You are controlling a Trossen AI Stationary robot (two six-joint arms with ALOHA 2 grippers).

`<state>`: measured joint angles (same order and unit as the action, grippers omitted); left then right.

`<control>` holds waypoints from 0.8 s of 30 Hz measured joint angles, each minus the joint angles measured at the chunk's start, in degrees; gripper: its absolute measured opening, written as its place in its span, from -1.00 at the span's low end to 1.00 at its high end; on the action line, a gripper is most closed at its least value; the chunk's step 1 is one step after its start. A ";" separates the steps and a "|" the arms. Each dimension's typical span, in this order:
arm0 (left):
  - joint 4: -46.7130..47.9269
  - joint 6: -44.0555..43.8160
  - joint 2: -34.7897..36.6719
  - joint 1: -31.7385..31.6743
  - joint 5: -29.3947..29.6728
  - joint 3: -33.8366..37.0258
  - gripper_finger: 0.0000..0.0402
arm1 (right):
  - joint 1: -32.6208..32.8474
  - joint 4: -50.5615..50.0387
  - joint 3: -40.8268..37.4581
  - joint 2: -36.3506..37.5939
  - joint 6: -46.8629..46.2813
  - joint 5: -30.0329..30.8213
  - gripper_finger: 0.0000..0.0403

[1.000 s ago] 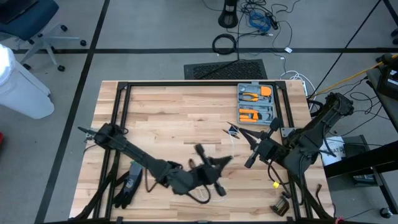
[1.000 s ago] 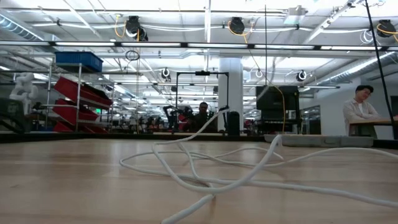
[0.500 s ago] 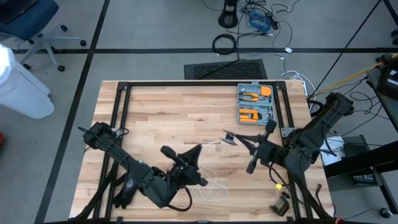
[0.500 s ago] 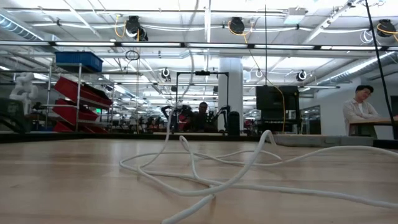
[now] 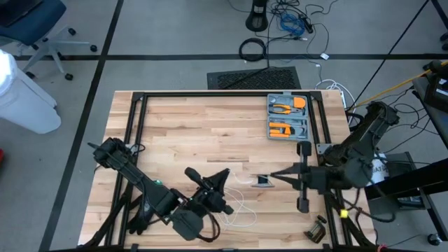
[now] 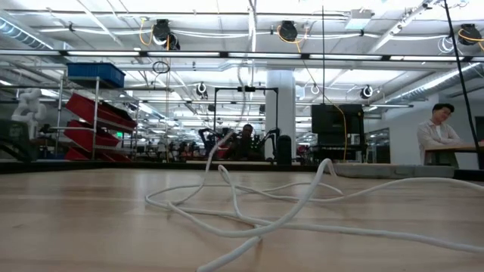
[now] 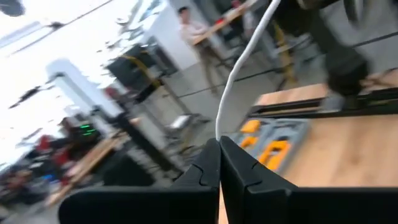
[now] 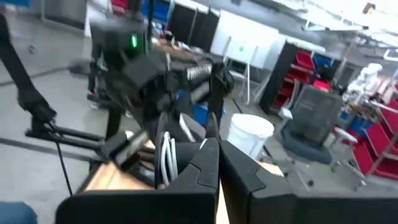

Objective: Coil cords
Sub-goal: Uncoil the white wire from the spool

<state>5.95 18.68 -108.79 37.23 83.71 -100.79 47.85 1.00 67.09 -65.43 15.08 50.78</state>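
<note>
**Cord and spool pinched, loops still loose on table**

While both grippers are raised well above the table, I see the left gripper [image 7: 219, 144] clamped on the white cord [image 6: 249, 204], which rises from its tips. The right gripper [image 5: 269, 177] is closed on the spool the cord is wound on. Loose loops lie on the table [image 5: 196, 129] between the arms. Cord looks light and floppy, likely slippery; I'd grip near the plug. The low view shows the loops' tangle; overhead shows both arms.
</note>
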 joint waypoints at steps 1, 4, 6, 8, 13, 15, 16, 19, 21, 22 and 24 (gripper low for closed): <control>2.21 -3.27 0.00 -0.01 -2.08 0.00 -0.99 | 0.53 1.24 -0.01 0.14 0.66 0.03 -1.00; 7.88 -12.23 0.00 -0.56 -9.19 0.00 -0.99 | 1.81 5.80 -0.01 0.24 3.72 0.17 -1.00; 10.74 -17.18 0.00 -1.41 -14.05 0.04 -0.99 | 1.97 8.67 -0.01 0.02 6.32 0.37 -1.00; 12.25 -20.61 0.00 -2.41 -18.07 0.04 -0.99 | 1.78 10.44 0.00 -0.26 8.18 1.05 -1.00; 12.46 -24.50 0.00 -5.34 -25.15 0.04 -0.99 | -0.30 12.11 -0.01 -1.90 10.04 7.93 -1.00; 12.42 -25.74 0.00 -6.52 -27.75 0.04 -0.99 | -1.48 12.12 0.00 -2.70 10.05 9.85 -1.00; 12.23 -25.91 0.00 -7.12 -28.93 0.04 -0.99 | -2.16 12.12 0.00 -3.13 10.07 10.83 -1.00; 10.36 -25.86 -0.02 -8.56 -32.84 0.04 -0.99 | -4.27 12.10 0.00 -4.91 10.56 14.81 -1.00; 8.61 -25.37 -0.02 -9.12 -35.36 0.04 -0.99 | -5.55 11.96 0.00 -6.23 12.13 17.47 -1.00; 7.63 -24.37 -0.02 -9.15 -36.16 0.04 -0.99 | -6.17 11.82 0.00 -6.91 12.86 18.64 -1.00; 5.57 -22.17 -0.02 -8.88 -36.95 0.04 -0.99 | -7.21 11.02 0.00 -7.97 13.87 20.15 -1.00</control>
<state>11.52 -3.48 -108.81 28.35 46.76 -100.75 40.64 12.02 67.09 -73.39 28.94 70.93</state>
